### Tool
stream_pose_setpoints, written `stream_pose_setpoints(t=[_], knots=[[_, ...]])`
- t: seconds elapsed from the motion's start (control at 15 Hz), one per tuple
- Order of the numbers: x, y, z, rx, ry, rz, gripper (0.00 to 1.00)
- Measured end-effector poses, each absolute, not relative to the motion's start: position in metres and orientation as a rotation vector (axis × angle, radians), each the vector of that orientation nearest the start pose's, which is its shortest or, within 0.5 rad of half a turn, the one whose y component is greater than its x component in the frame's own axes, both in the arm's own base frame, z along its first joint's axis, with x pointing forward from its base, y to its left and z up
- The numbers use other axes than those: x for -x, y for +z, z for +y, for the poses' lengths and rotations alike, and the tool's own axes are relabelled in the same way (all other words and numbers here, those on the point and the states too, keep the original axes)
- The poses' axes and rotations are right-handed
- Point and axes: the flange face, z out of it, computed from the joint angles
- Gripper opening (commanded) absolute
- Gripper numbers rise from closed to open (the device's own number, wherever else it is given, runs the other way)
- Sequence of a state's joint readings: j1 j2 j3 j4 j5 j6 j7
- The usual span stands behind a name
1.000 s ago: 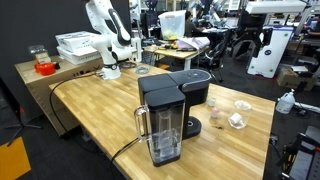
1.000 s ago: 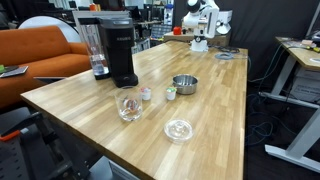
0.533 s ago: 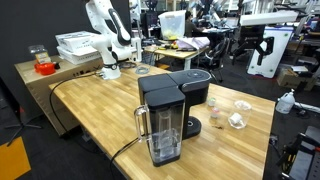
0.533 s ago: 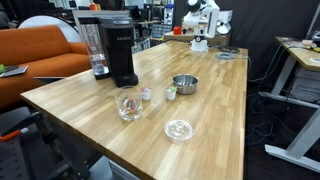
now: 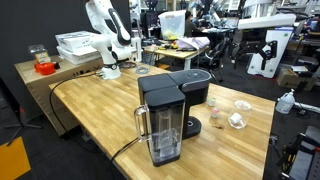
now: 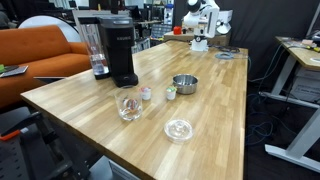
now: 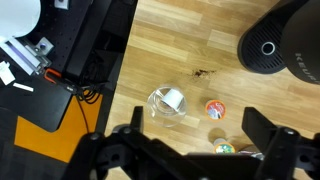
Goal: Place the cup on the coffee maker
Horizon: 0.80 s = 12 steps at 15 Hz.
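The cup [image 7: 172,98] is small and whitish and lies tilted inside a clear glass bowl [image 7: 158,108] on the wooden table. It also shows in both exterior views [image 6: 128,103] [image 5: 237,120]. The coffee maker [image 6: 117,48] [image 5: 170,112] is black with a clear water tank, and its rounded head shows at the wrist view's top right [image 7: 282,42]. My gripper [image 7: 195,140] is open and empty, high above the table and far from the cup. My arm [image 5: 112,38] [image 6: 200,22] reaches out over the table.
Two small pods [image 7: 214,108] [image 7: 222,148] stand near the glass bowl. A metal bowl [image 6: 184,84] and a flat clear disc [image 6: 178,129] lie on the table [image 6: 215,100]. The table's edge, cables and floor are at the wrist view's left [image 7: 90,90].
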<state>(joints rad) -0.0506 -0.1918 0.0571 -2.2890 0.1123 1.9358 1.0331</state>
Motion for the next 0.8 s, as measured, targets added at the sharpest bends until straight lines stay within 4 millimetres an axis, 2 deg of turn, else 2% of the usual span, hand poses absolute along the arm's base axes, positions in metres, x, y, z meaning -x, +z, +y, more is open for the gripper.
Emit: stream_pose_setpoints(t=[0.67, 0.8], knots=[[-0.464, 0.417, 0.010, 2.686, 0.292, 1.609, 1.00], [-0.464, 0.412, 0.001, 2.687, 0.300, 1.630, 1.00]])
